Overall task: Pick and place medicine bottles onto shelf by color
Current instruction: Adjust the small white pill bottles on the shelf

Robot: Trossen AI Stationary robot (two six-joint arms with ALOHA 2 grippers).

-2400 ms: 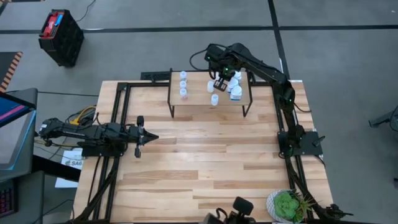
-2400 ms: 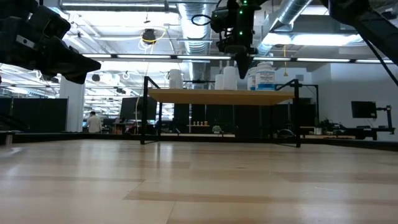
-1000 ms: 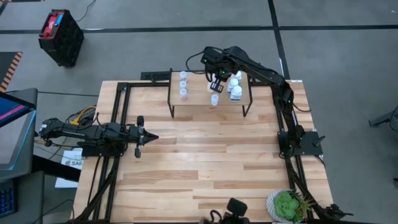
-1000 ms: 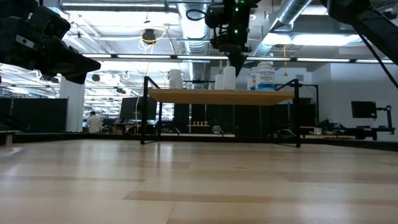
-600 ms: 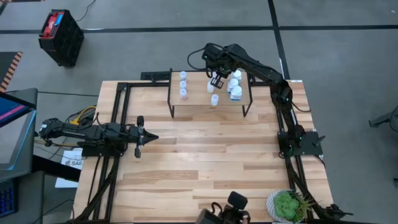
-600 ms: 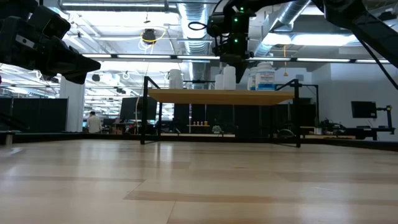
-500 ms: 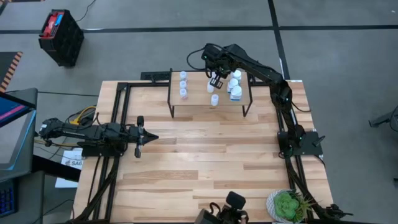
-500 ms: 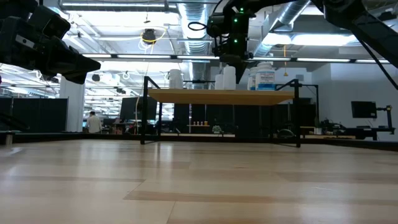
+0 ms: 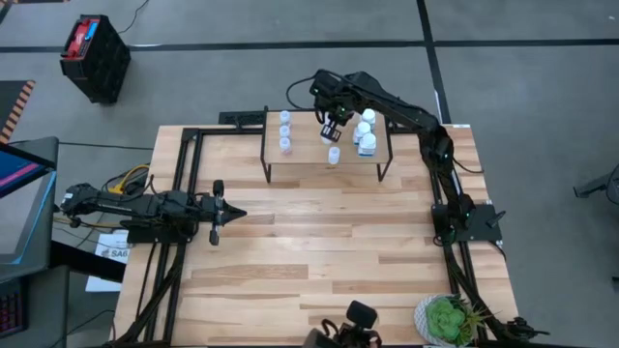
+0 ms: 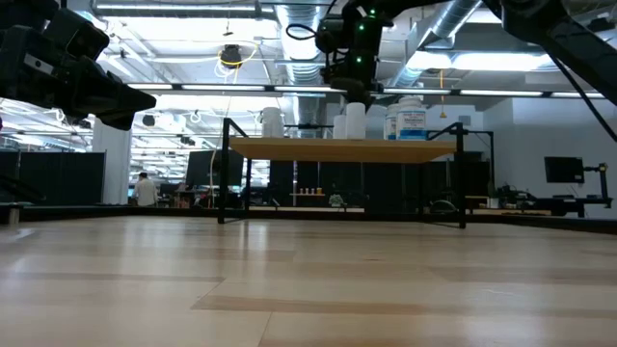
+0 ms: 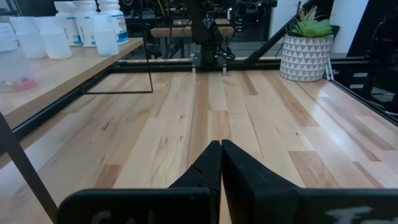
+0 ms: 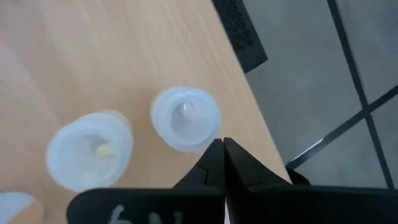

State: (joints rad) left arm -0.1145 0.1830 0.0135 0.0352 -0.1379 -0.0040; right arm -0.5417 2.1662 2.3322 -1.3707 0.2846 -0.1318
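Note:
The shelf (image 9: 309, 155) stands at the table's far edge. On it are a column of three pale-blue bottles (image 9: 285, 130) on the left, more pale-blue bottles (image 9: 334, 155) near the middle, and white labelled bottles (image 9: 366, 135) on the right. My right gripper (image 9: 331, 130) is shut above the shelf's middle and points steeply down. In the right wrist view its tips (image 12: 222, 144) sit at the rim of a pale-blue bottle (image 12: 185, 118), with another bottle (image 12: 90, 149) beside it. My left gripper (image 9: 235, 214) waits shut at the table's left. My right gripper's shut fingertips come from above and stand at the edge of the pale-blue bottle's top (image 12: 202, 134), close to the shelf's far edge. Whether they touch it I cannot tell. The bottle stands upright on the shelf.
A potted plant (image 9: 447, 319) sits at the near right corner. Black frame rails (image 9: 184, 174) run along the table's sides. A camera mount (image 9: 353, 324) stands at the near edge. A black crate (image 9: 95, 56) is on the floor beyond the table.
My right gripper has shifted a little toward the table's left above the shelf and tipped slightly, staying shut. The bottles have kept their places.

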